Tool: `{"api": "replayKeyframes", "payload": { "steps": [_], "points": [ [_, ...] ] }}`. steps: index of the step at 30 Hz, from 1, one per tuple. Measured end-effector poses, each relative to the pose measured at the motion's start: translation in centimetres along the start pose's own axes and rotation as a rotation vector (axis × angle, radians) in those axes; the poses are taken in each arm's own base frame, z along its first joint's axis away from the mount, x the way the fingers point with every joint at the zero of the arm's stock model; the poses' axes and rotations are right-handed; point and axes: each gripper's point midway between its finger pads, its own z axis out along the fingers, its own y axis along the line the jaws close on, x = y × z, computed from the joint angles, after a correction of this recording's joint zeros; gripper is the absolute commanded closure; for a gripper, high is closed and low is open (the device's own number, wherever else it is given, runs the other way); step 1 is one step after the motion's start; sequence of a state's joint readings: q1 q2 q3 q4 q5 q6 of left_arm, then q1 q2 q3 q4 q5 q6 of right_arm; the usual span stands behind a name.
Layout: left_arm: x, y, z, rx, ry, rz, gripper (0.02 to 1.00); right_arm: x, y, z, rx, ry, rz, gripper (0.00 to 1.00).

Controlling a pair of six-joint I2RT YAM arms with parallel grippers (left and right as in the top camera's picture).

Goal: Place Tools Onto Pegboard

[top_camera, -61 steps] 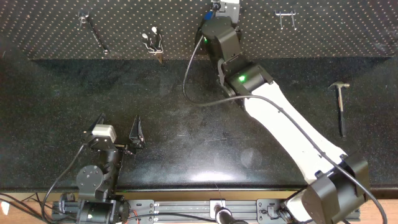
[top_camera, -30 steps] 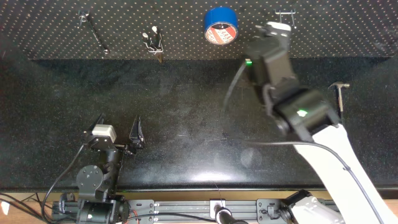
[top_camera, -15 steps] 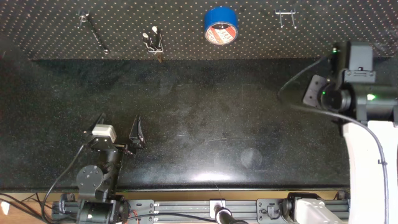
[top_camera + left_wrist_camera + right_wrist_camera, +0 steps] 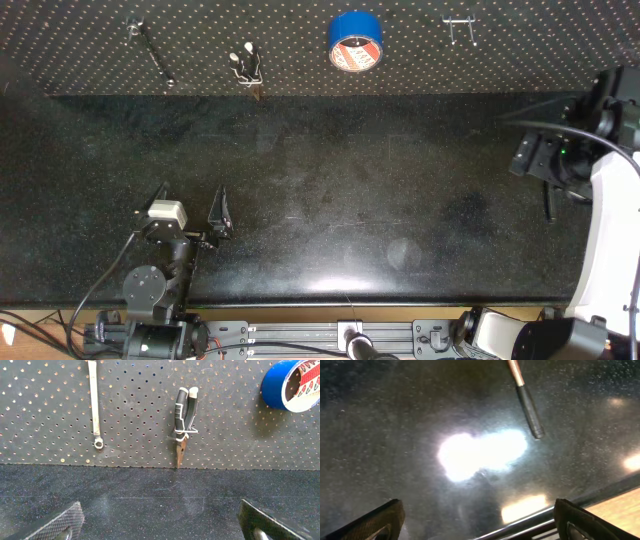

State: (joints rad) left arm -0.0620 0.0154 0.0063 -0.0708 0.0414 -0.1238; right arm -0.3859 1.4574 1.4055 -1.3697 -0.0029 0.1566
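On the pegboard (image 4: 80,60) hang a wrench (image 4: 150,52), pliers (image 4: 247,68) and a blue tape roll (image 4: 355,42); the left wrist view shows the wrench (image 4: 93,402), pliers (image 4: 184,420) and tape roll (image 4: 292,385) too. A hammer lies at the table's right, mostly under my right arm (image 4: 560,155), with its handle end (image 4: 549,208) poking out. My right gripper (image 4: 477,527) hovers open above the hammer's dark handle (image 4: 526,400), holding nothing. My left gripper (image 4: 192,210) rests open and empty at the front left.
An empty double hook (image 4: 459,30) sticks out of the pegboard to the right of the tape. The black tabletop (image 4: 350,190) spreads between the arms. Its front edge and a wooden strip (image 4: 620,510) lie some way from the hammer handle.
My right arm has let go of the blue tape, which now hangs on the pegboard, and has swung right and down over the hammer. The left arm stays still.
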Motion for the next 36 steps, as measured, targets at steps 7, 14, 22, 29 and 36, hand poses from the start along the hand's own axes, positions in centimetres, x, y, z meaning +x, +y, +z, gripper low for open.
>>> {"api": "replayKeyframes", "payload": {
  "steps": [7,14,22,29,36],
  "points": [
    [0.0,0.0,0.0,0.0,0.0,0.0,0.023,-1.9,-2.2,4.2,0.01,0.083,-0.111,0.025],
    [0.0,0.0,0.0,0.0,0.0,0.0,0.025,-0.9,-3.8,9.2,0.056,0.289,-0.197,0.025],
    [0.0,0.0,0.0,0.0,0.0,0.0,0.023,0.1,-7.7,9.0,0.225,0.379,-0.265,0.025],
    [0.0,0.0,0.0,0.0,0.0,0.0,0.023,-3.8,-8.2,11.1,0.229,0.257,-0.418,0.023],
    [0.0,0.0,0.0,0.0,0.0,0.0,0.023,-8.2,-6.8,13.5,0.172,0.087,-0.462,0.023]
  ]
}}
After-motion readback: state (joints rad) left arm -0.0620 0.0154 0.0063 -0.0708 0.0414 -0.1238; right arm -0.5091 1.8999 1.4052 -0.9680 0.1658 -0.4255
